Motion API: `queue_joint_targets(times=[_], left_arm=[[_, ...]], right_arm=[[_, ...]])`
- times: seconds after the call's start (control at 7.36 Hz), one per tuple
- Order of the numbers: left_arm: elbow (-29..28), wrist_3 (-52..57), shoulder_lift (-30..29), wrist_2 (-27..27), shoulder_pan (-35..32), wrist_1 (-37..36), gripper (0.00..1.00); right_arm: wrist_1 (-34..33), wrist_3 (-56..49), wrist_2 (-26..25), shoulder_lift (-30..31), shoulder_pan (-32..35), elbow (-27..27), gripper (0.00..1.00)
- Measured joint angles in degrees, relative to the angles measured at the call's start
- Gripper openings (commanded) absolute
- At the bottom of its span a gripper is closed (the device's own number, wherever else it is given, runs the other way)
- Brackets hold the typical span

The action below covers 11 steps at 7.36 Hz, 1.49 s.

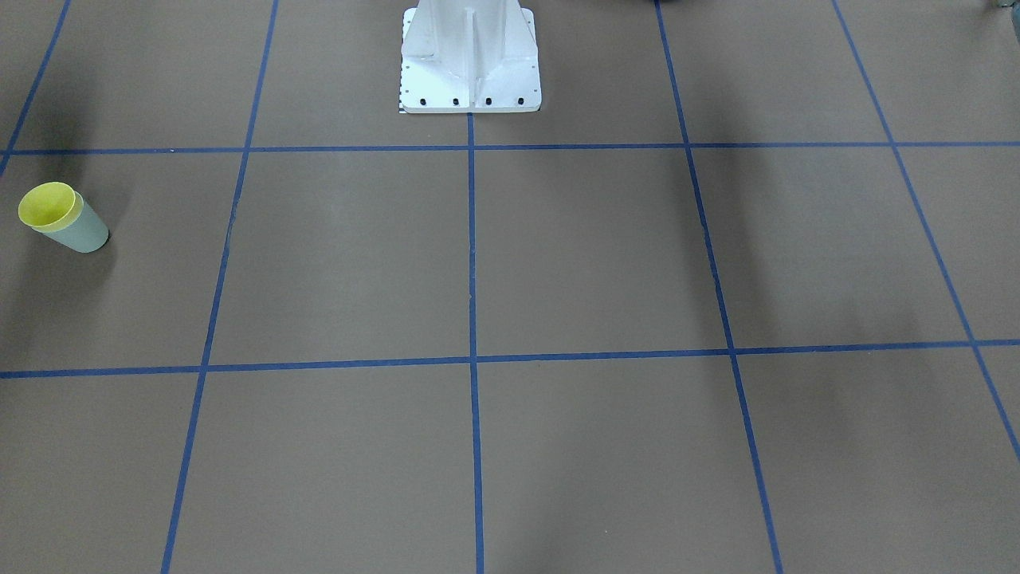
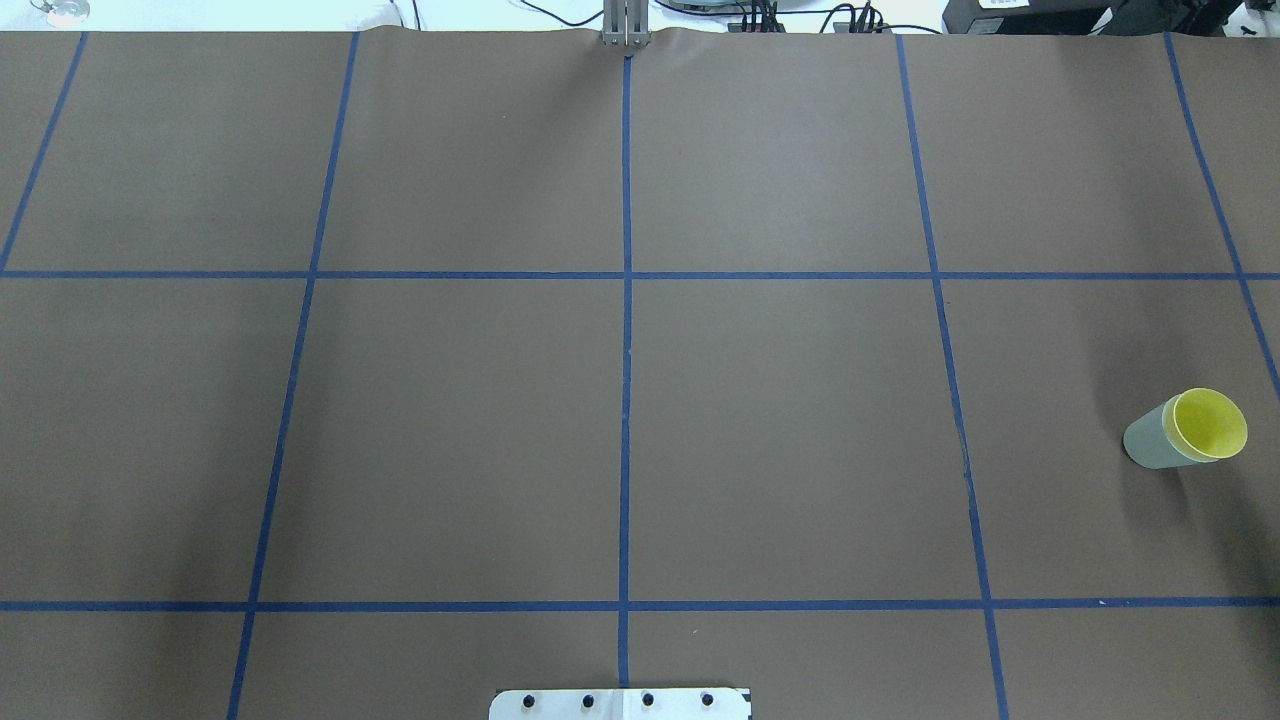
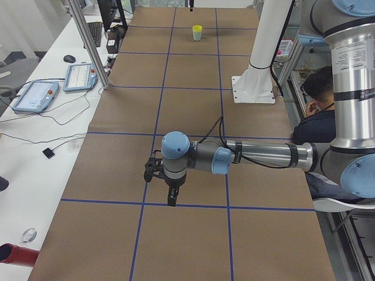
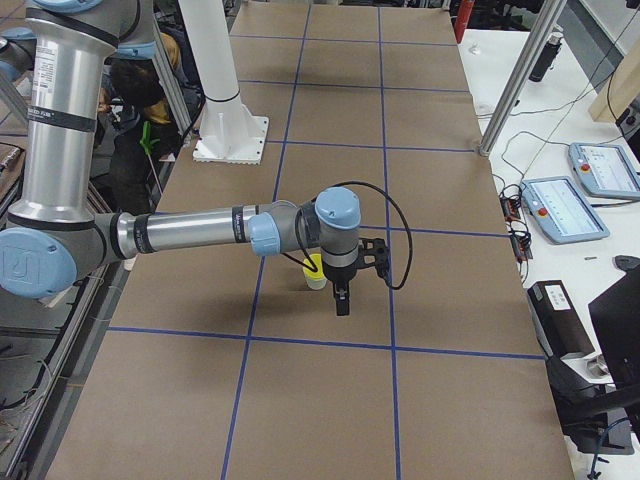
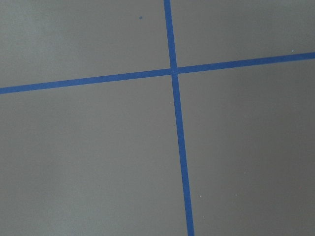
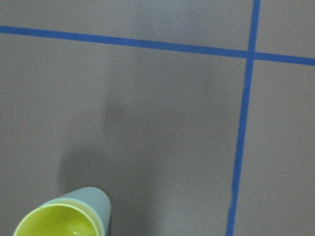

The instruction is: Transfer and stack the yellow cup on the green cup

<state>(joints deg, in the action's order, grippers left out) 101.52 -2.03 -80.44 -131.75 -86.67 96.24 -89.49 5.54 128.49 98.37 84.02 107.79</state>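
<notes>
The table (image 2: 460,440) was long and covered in brown paper. Blue tape lines (image 2: 626,300) cut it into big squares.

The left gripper (image 3: 171,202) hung over the table's left end with its fingers pointing down. Only the side camera showed it, so I could not tell if it was open or closed. Its own camera saw just brown paper and two blue lines that crossed.

In the middle, at the robot's edge of the table, stood a white post on a foot plate.

On the right end stood the two cups. The yellow cup (image 2: 1210,423) sat inside the green cup (image 2: 1150,445), and its yellow rim stuck out a little above the green rim. The pair stood upright on the paper inside one square, away from the blue lines. No gripper touched them.

The right gripper (image 4: 342,305) hung over that end, fingers pointing down. In the side view the cups showed just beside it. I could not tell if it was open or closed either. Its camera looked down and caught the stacked cups in its bottom left corner.
</notes>
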Motion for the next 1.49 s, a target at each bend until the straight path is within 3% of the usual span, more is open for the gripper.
queue_joint_targets(times=[0.27, 1.49], left_arm=[[-0.4, -0.1, 0.0, 0.0, 0.0, 0.0, 1.00], [-1.7, -0.1, -2.6, 1.9, -0.2, -0.4, 1.00]], right_arm=[[-5.4, -2.0, 0.0, -2.0, 2.4, -0.7, 1.00], [-6.2, -1.8, 0.2, -0.5, 2.8, -1.5, 1.00]])
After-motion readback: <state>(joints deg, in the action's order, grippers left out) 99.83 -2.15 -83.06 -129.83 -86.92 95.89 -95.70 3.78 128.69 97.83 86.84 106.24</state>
